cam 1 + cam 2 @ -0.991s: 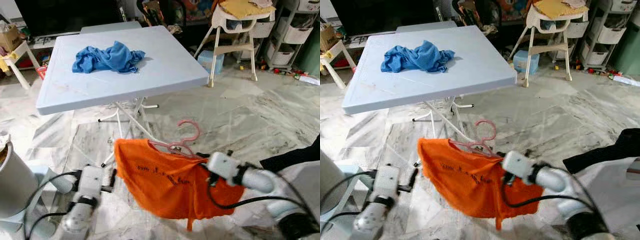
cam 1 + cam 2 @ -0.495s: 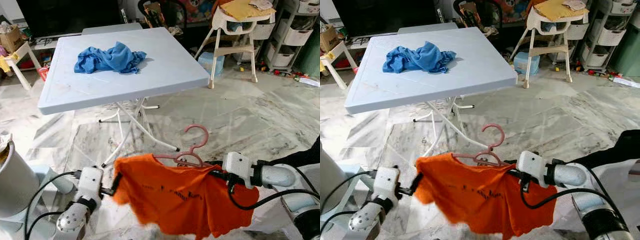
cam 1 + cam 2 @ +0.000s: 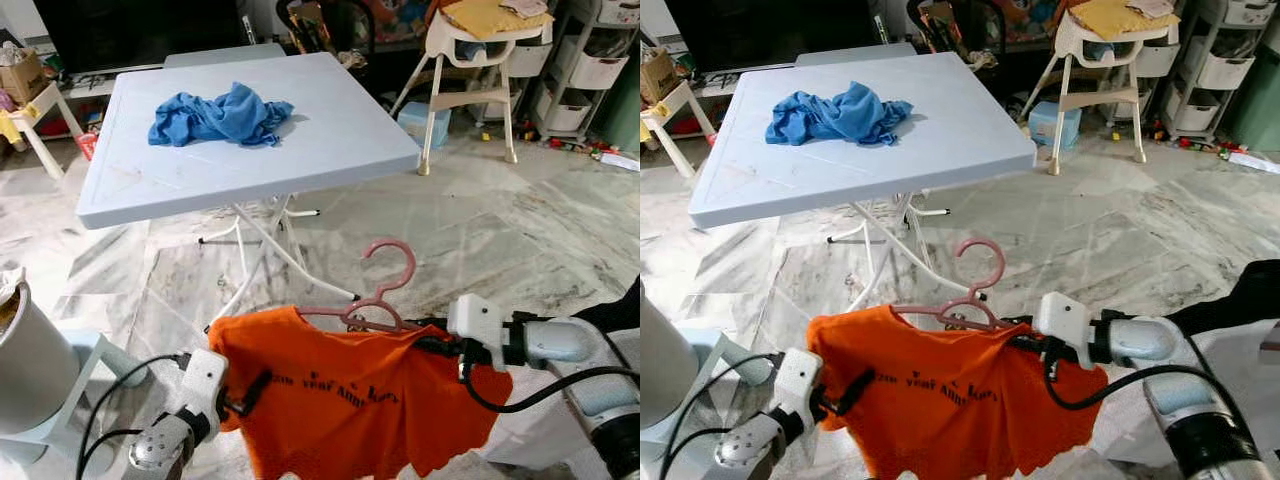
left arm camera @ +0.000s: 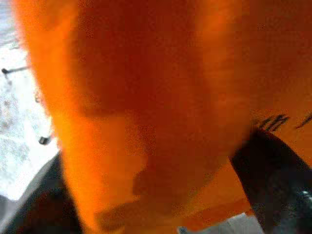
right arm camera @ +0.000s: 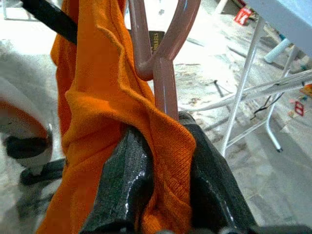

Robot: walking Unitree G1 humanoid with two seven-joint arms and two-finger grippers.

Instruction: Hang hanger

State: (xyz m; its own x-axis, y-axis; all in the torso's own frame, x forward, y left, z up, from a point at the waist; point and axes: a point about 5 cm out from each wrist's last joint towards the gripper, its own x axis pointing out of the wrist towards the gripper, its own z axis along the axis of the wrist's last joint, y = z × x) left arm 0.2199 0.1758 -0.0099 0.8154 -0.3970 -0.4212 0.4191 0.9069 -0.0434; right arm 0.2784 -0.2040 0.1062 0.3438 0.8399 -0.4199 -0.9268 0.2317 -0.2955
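Bright, even daylight in head views — left wrist pic badly blurred, orange shirt [image 4: 146,97] out of focus.

Pink plastic hanger [image 3: 372,296] upright, hook up, orange shirt [image 3: 350,398] with black lettering draped on it, held in air above marble floor.

The only writing I can find is a line of small black lettering printed across the front of the orange shirt [image 3: 360,400] I am holding up; it runs in one row, but the letters are too small and creased for me to read more than the word 'year'. In my left wrist view a few black strokes of that print show at the edge, blurred beyond reading.
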